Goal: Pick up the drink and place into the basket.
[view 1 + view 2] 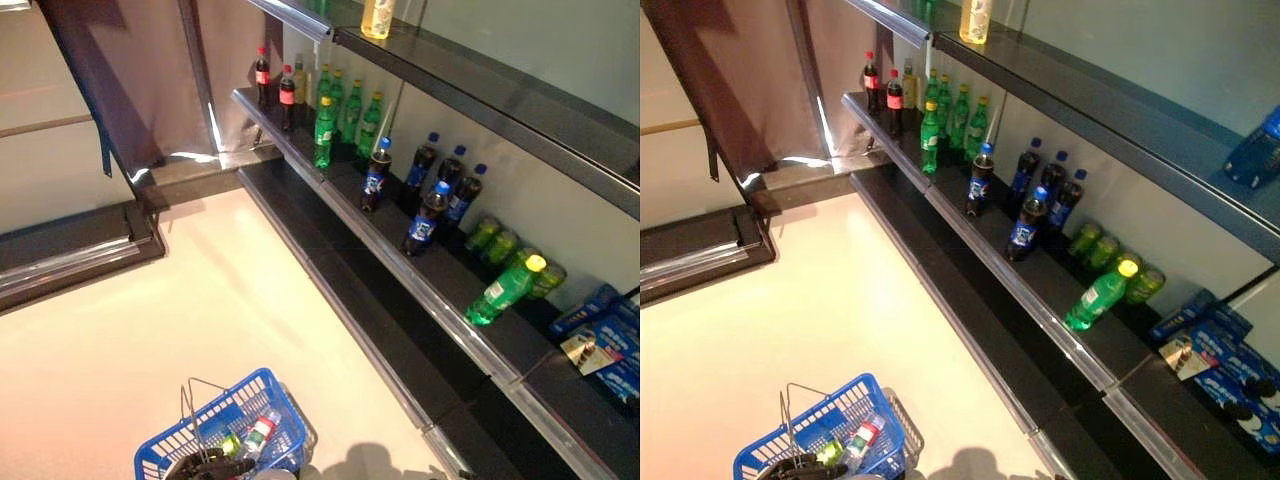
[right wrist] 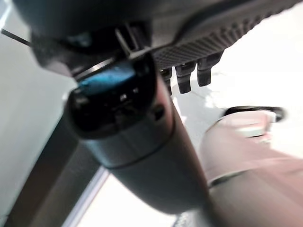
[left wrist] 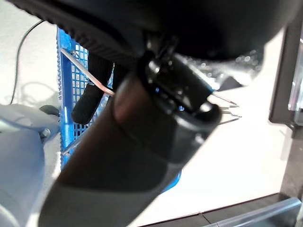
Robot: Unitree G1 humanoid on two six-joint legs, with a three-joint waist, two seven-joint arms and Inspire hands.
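Note:
A blue wire basket (image 1: 272, 398) stands on the pale floor at the bottom of the eye views, with a clear bottle with a red and green label (image 1: 258, 436) lying in it. My left hand (image 1: 200, 468) is at the basket's near edge. In the left wrist view its fingers (image 3: 88, 106) curl round the metal handle (image 3: 80, 67). Drinks stand on the dark shelf (image 1: 440, 300); one green bottle with a yellow cap (image 1: 503, 291) stands upright near the shelf's front. My right hand (image 2: 142, 142) shows only in its wrist view, fingers relaxed over the floor and holding nothing.
On the shelf stand cola bottles (image 1: 274, 86), green bottles (image 1: 340, 110) and dark bottles with blue caps (image 1: 425, 195), then green cans (image 1: 495, 240) and blue packets (image 1: 610, 340). An upper shelf (image 1: 480, 90) overhangs them. A dark low ledge (image 1: 70, 250) lies at the left.

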